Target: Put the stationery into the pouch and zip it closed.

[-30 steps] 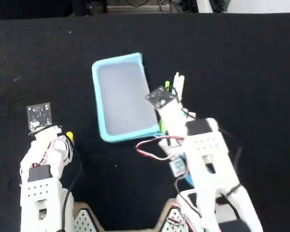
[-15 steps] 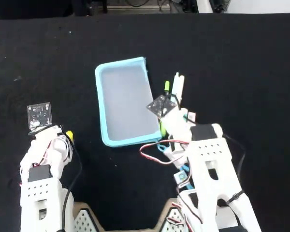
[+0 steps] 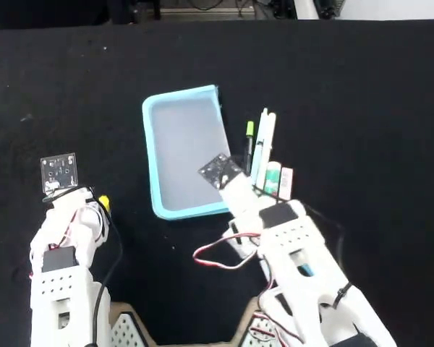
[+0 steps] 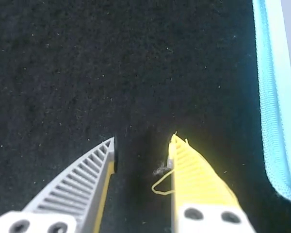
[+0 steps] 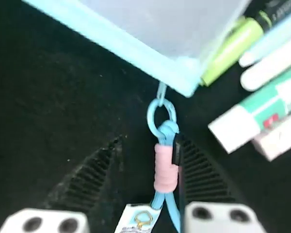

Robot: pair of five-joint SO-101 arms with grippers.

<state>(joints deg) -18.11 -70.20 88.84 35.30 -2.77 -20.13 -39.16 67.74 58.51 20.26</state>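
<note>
Light-blue pouch (image 3: 184, 152) lies flat mid-table, with the stationery (image 3: 265, 148) beside it at its 3 o'clock. Its zip cord (image 5: 164, 167) lies between the parted fingers of the right gripper (image 5: 148, 141), at 5 o'clock. The left gripper (image 4: 141, 141), at 8 o'clock, is slightly apart and empty.

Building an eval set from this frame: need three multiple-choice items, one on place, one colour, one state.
1. Where is the stationery relative to the pouch? A inside it; B beside it on the table; C on top of it.
2. Colour of the pouch's edging? A red; B yellow; C light blue.
3. State of the left gripper? A open, empty; B shut on a pen; C shut on the zipper pull.
Key: B, it lies on the table alongside; C, the rim is light blue; A, jaws apart, nothing between.
</note>
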